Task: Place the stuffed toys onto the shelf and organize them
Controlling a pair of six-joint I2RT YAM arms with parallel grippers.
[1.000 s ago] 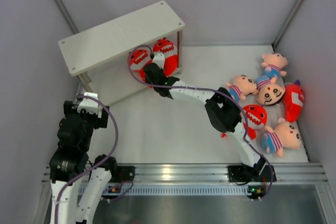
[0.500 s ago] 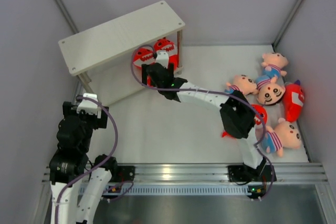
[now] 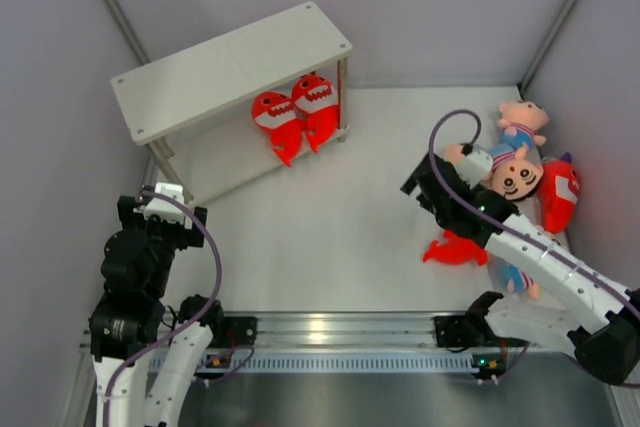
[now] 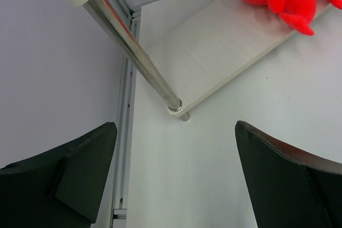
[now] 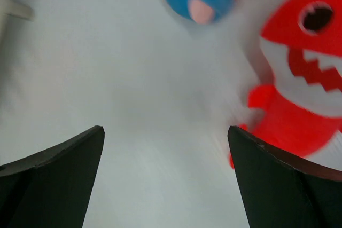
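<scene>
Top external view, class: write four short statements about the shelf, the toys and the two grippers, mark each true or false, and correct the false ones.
1. Two red sharks sit on the lower board of the shelf. True.
2. A boy doll lies on the shelf's upper tier. False: the top board holds no toy; the boy dolls lie on the table, at its right side.
3. The right gripper is shut on a shark. False: it is open and empty; another shark lies on the table ahead of it.
4. The left gripper is open and empty. True.
</scene>
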